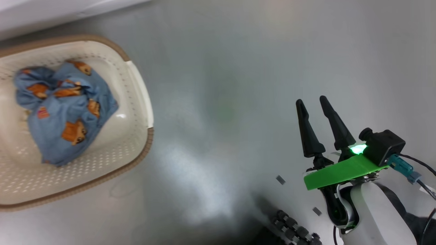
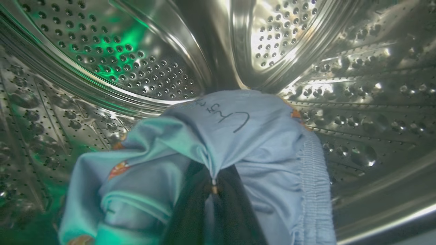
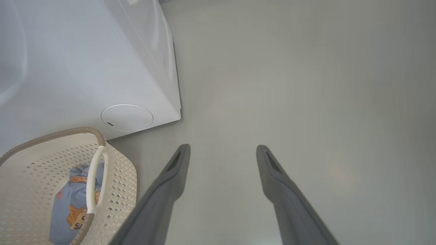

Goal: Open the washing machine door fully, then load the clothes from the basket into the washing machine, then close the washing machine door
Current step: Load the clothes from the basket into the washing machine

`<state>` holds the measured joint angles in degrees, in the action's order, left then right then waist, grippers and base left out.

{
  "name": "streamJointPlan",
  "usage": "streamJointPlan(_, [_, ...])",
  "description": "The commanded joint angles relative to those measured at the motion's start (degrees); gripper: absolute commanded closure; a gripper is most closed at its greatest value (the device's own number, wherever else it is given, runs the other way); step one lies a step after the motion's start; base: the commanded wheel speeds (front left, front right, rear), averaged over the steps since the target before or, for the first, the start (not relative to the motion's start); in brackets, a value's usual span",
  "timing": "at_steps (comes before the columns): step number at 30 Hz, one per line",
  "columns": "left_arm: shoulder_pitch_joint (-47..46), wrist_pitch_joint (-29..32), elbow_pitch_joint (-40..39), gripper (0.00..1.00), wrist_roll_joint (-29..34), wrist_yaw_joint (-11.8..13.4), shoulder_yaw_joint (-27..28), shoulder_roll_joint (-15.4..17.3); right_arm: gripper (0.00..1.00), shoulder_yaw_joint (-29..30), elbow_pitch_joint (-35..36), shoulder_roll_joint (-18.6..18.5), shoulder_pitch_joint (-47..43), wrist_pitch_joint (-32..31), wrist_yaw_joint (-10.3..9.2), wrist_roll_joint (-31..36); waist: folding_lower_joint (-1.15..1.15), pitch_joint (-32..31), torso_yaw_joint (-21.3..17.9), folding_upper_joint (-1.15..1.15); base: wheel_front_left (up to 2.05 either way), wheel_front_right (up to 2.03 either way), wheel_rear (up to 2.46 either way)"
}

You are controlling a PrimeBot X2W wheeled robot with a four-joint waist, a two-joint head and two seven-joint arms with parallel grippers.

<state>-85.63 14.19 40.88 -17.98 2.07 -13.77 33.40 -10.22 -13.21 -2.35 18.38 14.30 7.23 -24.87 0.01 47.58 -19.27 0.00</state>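
Your left gripper point(image 2: 213, 185) is pinched tight on a blue garment point(image 2: 238, 136) deep in the drum point(image 2: 357, 112); back out before letting go and you'll drag it straight out again; right gripper point(image 1: 311, 99) hangs spread above the floor point(image 1: 238, 68); more clothes point(image 1: 64, 109) wait in the basket point(image 1: 144, 102).

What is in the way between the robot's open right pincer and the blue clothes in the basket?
The basket's side wall; grey floor also lies between them. The open right pincer hangs apart from the cream-white perforated plastic basket, whose brown-rimmed wall rings the light blue printed clothes; its top is open.
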Motion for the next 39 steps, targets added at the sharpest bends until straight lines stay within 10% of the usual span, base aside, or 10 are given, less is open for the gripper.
streamJointPlan(1, [-2.1, 0.2, -2.0, 1.00, 0.7, 0.2, 1.1, 3.8, 0.00, -1.4, 1.2, -0.5, -0.9, 0.7, 0.25, -0.8, -0.01, 2.1, -2.1, 0.00, 0.00, 0.00, 0.00])
streamJointPlan(10, [-6.9, -6.6, -0.3, 0.98, 1.6, 1.2, 1.7, 5.7, 0.00, -2.4, 0.5, -0.5, -0.3, 0.7, 0.25, -2.4, -0.01, 3.3, -3.4, 0.00, 0.00, 0.00, 0.00])
streamJointPlan(12, [-7.3, -7.3, 1.0, 0.00, 1.0, 1.4, 2.1, 5.2, 0.00, -2.4, 0.3, -0.5, 0.0, 0.7, 0.25, -2.6, -0.01, 3.4, -3.3, 0.00, 0.00, 0.00, 0.00])
streamJointPlan(39, [16.1, -25.3, 5.9, 0.00, -9.0, 2.9, 5.5, -9.3, 0.00, 6.6, -2.0, -0.5, -2.4, 0.7, 0.25, 5.5, -0.01, -12.0, 7.9, 0.00, 0.00, 0.00, 0.00])
